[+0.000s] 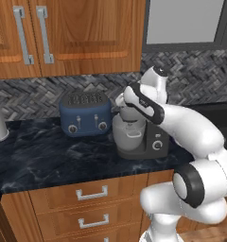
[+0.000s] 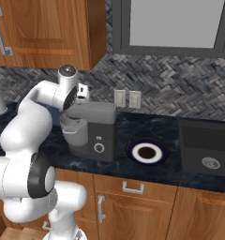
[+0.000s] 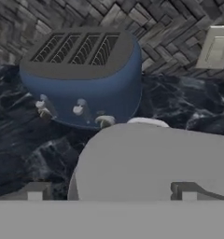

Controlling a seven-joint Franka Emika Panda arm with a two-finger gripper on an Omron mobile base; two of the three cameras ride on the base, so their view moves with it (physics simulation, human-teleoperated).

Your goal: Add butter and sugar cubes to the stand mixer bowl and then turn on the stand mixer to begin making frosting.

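Now hand (image 3: 111, 191) wide open, empty.

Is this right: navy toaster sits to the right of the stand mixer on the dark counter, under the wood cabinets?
Not quite. The navy toaster sits to the left of the stand mixer, not the right; the left base view shows it. The rest holds: both stand on the dark counter, with the wood cabinets above.

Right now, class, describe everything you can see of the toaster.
The toaster is navy blue with rounded corners, a darker grey top with four slots, and small pale knobs and levers low on its front. It stands upright on the dark marbled counter against the herringbone backsplash, just left of the stand mixer bowl. Nothing rests on it.
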